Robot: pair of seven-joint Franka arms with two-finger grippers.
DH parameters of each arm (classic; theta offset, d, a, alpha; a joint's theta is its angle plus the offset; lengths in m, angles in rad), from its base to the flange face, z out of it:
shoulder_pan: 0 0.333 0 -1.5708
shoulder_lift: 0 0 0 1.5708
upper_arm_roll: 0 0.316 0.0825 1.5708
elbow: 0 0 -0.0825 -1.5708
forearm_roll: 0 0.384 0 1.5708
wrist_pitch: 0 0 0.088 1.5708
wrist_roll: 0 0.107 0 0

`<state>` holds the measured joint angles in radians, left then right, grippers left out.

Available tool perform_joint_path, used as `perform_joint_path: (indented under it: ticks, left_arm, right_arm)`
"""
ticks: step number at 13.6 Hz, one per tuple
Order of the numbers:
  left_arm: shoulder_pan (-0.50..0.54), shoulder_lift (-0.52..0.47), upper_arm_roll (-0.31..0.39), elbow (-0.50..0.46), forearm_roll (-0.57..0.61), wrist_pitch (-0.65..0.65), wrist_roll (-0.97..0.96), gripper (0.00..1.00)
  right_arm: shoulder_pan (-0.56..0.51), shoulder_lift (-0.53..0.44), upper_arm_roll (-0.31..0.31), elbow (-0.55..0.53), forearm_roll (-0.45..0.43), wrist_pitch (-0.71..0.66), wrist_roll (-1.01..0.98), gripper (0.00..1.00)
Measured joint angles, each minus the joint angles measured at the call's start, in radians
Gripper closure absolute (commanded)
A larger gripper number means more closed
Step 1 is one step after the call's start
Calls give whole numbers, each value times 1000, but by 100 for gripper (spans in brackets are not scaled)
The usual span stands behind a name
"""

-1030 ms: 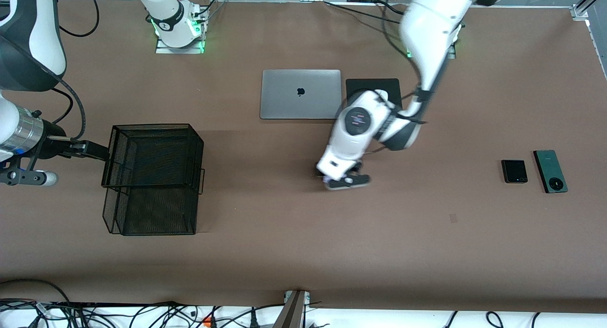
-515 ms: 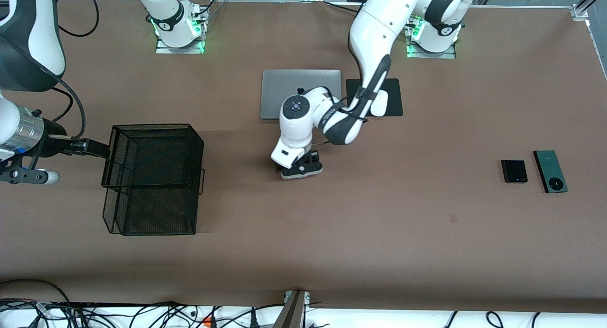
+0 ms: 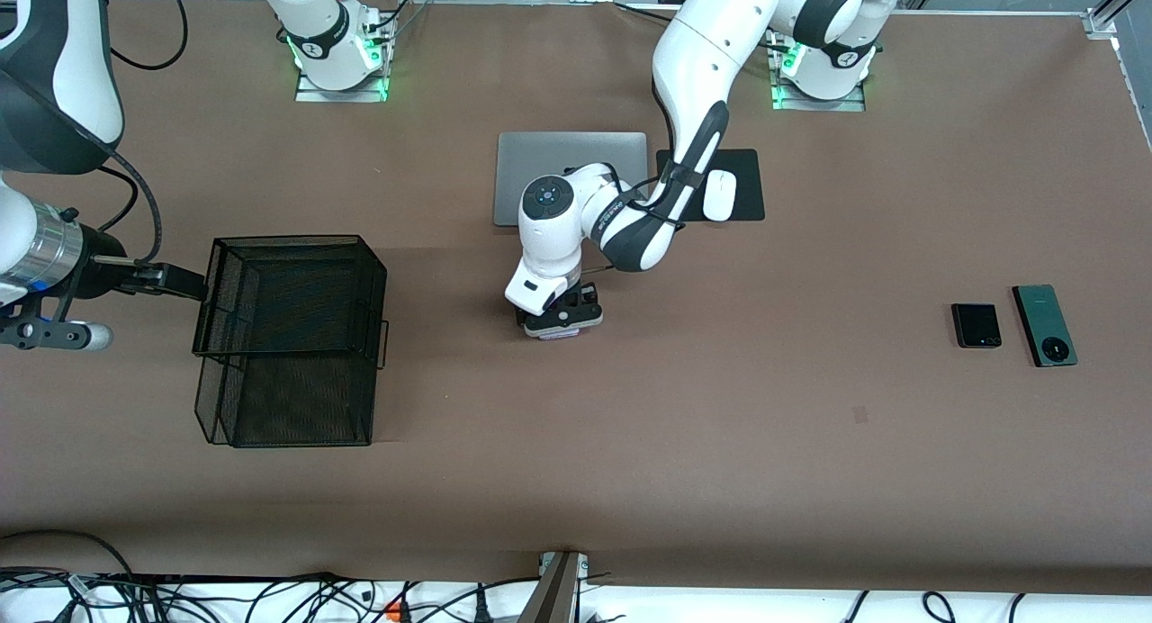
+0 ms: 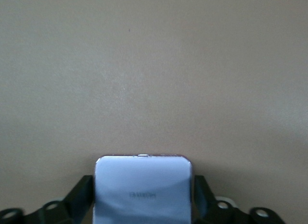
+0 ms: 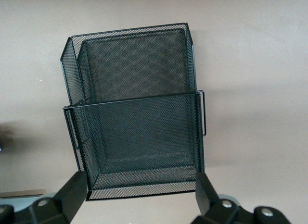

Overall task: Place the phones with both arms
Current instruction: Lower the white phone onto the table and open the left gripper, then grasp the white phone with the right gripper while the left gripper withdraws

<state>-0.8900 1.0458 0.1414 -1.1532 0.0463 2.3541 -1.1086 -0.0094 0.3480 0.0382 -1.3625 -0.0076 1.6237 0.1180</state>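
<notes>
The pale lilac phone [image 3: 564, 333] [image 4: 143, 190] lies flat on the brown table at its middle, nearer the front camera than the laptop. My left gripper [image 3: 562, 321] [image 4: 143, 185] is low over it, open, one finger on each side of the phone with a slim gap. The black squarish phone [image 3: 976, 325] and the longer dark green phone [image 3: 1044, 325] lie side by side toward the left arm's end. My right gripper [image 3: 184, 285] [image 5: 142, 185] waits open and holds nothing, at the edge of the mesh basket.
A black wire-mesh basket [image 3: 297, 239] [image 5: 130, 99] stands toward the right arm's end. The silver laptop [image 3: 540, 155] lies closed near the bases, partly covered by the left arm. A white mouse [image 3: 719, 195] rests on a black pad [image 3: 747, 164] beside it.
The left arm has swung toward the right arm's end with the lilac phone, come down at the table's middle, and its fingers have parted. The right arm has not moved.
</notes>
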Motion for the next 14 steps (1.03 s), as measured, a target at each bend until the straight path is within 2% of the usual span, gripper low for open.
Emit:
perform_joint_path:
  ticks: [4,7,9,11,14]
  left_arm:
    - [-2,-26,54,56,0,-128,19,0]
    - [68,-146,60,30,0,-242,123,0]
    - [125,-243,60,-81,0,-264,207,0]
    - [186,-333,61,-220,0,-265,317,0]
    - [320,-460,66,-401,1,-263,551,0]
  right_arm:
    - [0,0,-1,0,0,-1,0,0]
    - [0,0,-1,0,9,-51,1,0]
    - [11,0,34,0,37,-75,3,0]
    - [66,6,78,0,57,-54,70,0]
    - [223,68,95,-6,69,115,180,0]
